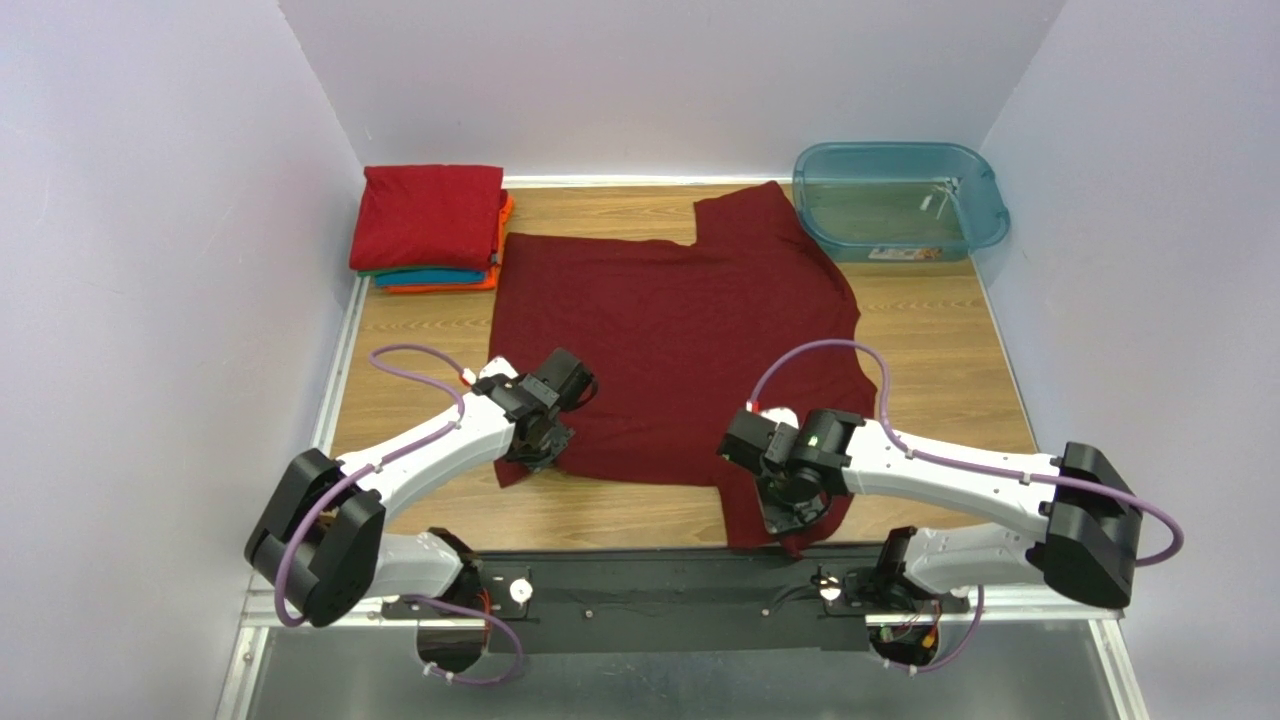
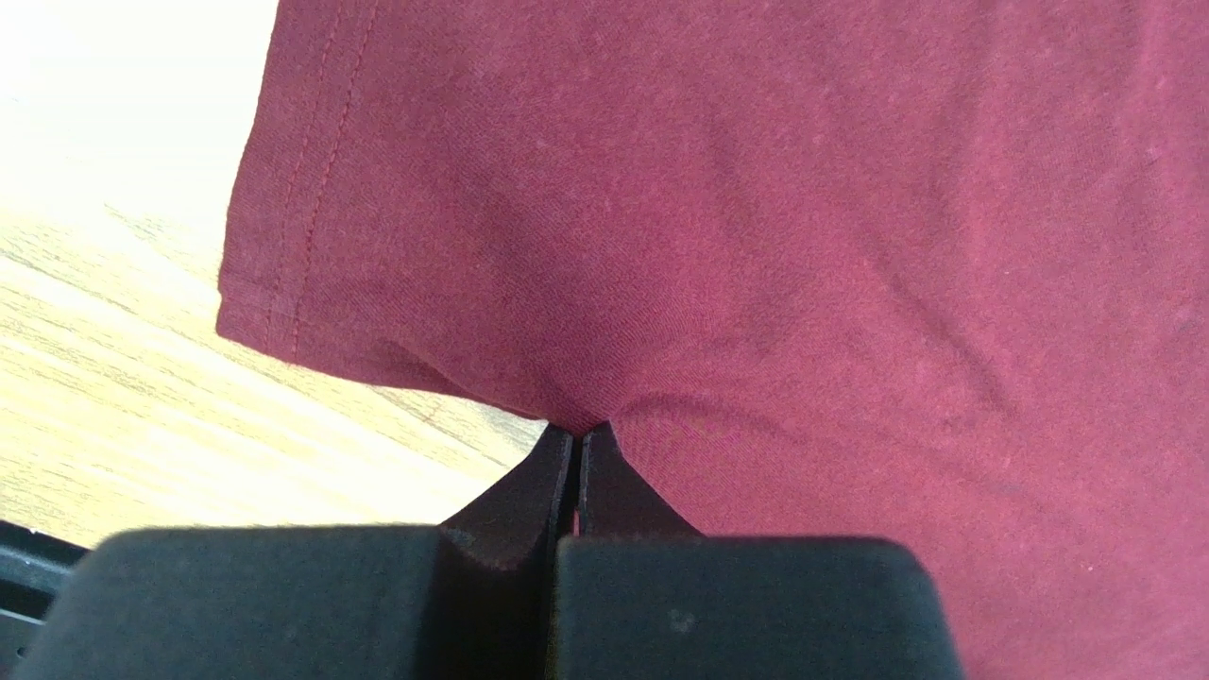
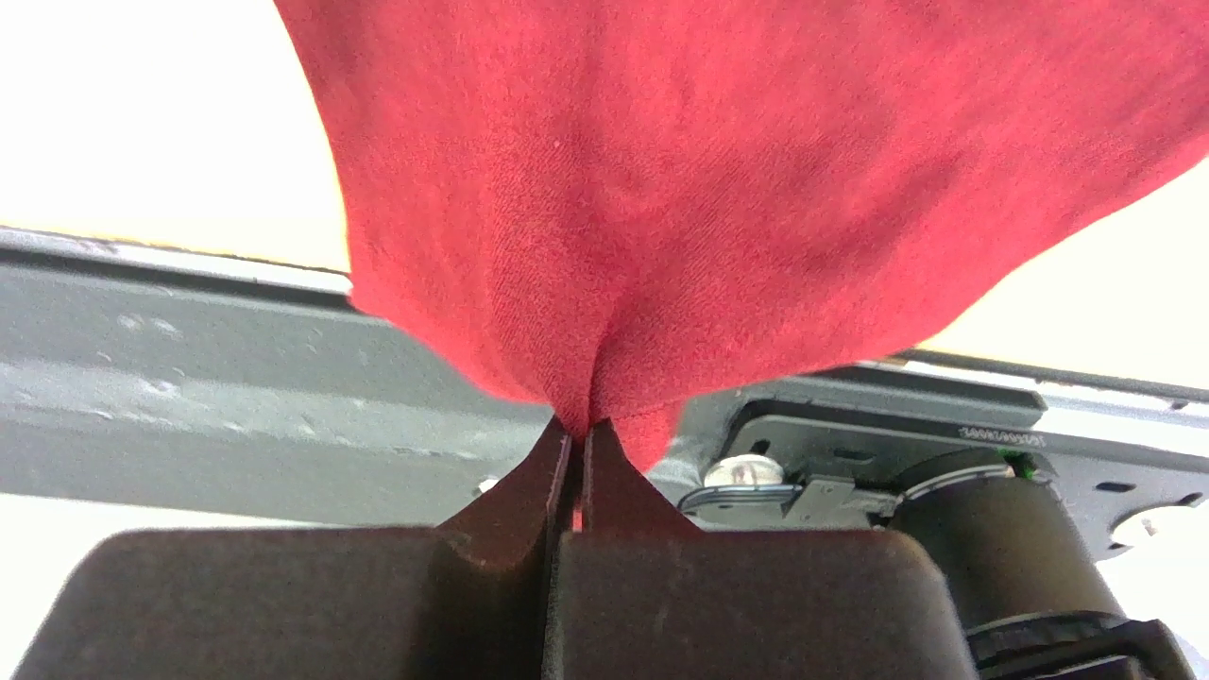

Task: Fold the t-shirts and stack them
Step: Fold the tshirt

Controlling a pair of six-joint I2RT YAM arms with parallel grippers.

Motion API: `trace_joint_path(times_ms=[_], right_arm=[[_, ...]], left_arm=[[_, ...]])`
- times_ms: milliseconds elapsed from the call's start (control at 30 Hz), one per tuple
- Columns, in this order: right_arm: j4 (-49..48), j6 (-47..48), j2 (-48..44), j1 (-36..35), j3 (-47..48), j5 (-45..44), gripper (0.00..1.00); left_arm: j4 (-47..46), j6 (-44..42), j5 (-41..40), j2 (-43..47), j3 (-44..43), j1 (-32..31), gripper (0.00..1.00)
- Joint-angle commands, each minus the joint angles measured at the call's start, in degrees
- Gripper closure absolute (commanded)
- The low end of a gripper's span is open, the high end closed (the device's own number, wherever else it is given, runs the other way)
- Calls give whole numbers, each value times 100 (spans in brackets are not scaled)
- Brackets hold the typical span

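Plain dark maroon t-shirt (image 1: 676, 345), teal tub (image 1: 899, 203)

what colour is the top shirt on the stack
The top shirt is red; top external view.

Maroon t-shirt (image 3: 738, 184) cropped (both wrist views).

White walls (image 1: 150, 225); wooden table (image 1: 947, 333); soft even light
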State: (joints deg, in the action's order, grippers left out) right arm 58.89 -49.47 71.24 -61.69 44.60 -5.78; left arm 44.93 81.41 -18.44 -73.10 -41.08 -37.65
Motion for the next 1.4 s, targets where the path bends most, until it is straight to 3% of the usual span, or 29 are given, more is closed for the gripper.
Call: trace_joint_path(times_ms=[0, 133, 600, 1367], right_arm=[[166, 218, 56, 227, 425, -598, 97], [184, 543, 109, 814, 734, -898, 99], [61, 1370, 698, 1634, 2079, -2304, 99], [-809, 2073, 1726, 2337, 3090, -2691, 99]], left_arm=[[7, -98, -415, -81, -251, -32, 100], [-19, -177, -485, -222, -480, -23, 100], [-81, -731, -556, -697, -1138, 231, 100], [-581, -1997, -398, -1496, -2106, 935, 100]])
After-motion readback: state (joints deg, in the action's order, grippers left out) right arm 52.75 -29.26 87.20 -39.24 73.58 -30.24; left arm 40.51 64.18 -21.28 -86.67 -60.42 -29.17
